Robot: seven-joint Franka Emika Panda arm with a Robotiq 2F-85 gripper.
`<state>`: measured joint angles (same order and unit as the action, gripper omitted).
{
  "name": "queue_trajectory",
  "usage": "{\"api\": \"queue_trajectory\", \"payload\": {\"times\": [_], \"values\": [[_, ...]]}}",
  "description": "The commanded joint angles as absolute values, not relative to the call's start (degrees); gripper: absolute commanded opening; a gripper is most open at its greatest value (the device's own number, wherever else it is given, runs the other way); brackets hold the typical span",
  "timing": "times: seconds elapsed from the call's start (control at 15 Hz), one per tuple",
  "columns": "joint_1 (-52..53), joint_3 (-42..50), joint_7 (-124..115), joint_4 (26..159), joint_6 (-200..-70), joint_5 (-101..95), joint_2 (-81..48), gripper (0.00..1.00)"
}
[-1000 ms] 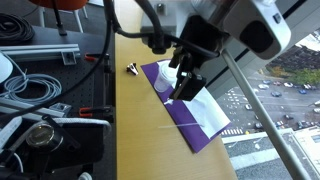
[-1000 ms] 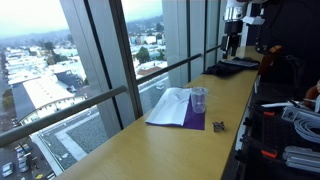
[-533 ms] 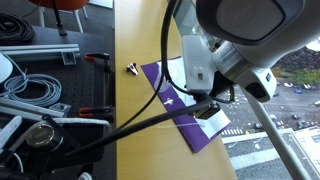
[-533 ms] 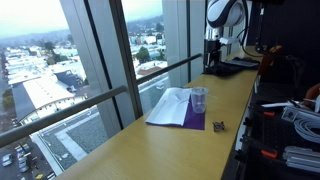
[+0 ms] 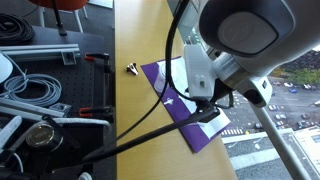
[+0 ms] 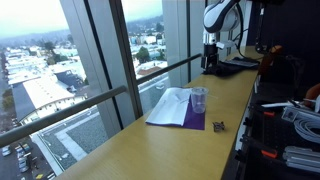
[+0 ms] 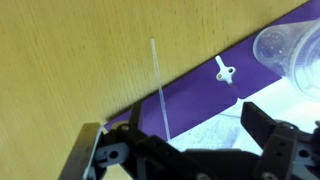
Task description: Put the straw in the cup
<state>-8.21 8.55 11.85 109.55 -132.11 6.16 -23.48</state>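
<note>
Hand (image 7: 190, 128) wide open and holding nothing, hovering over the straw (image 7: 160, 85), which lies flat on the wooden surface (image 7: 70, 60), near end crossing onto the purple cloth (image 7: 195, 92) (cup (image 7: 288, 48) stands apart on that cloth).

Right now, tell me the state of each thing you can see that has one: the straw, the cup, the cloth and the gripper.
straw: lying flat, partly on the wooden table, partly on the purple cloth; outside the cup, not held.
cup: upright on the purple cloth, no straw in it.
purple cloth: spread flat.
gripper: open, holding nothing.
</note>
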Motion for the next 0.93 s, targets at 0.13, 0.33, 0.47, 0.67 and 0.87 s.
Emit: {"api": "queue_trajectory", "payload": {"times": [0.13, 0.33, 0.47, 0.67, 0.87], "values": [[-10.0, 6.3, 11.96, 108.28, -135.37, 6.32, -27.18, 1.0], [-10.78, 5.54, 12.26, 107.61, -138.15, 6.55, -30.09, 1.0], [-11.22, 5.32, 11.86, 106.35, -140.02, 6.25, -32.8, 1.0], [-11.92, 5.02, 11.45, 103.63, -141.9, 5.99, -36.79, 1.0], [-12.24, 4.98, 10.71, 100.13, -142.34, 5.7, -40.55, 1.0]]}}
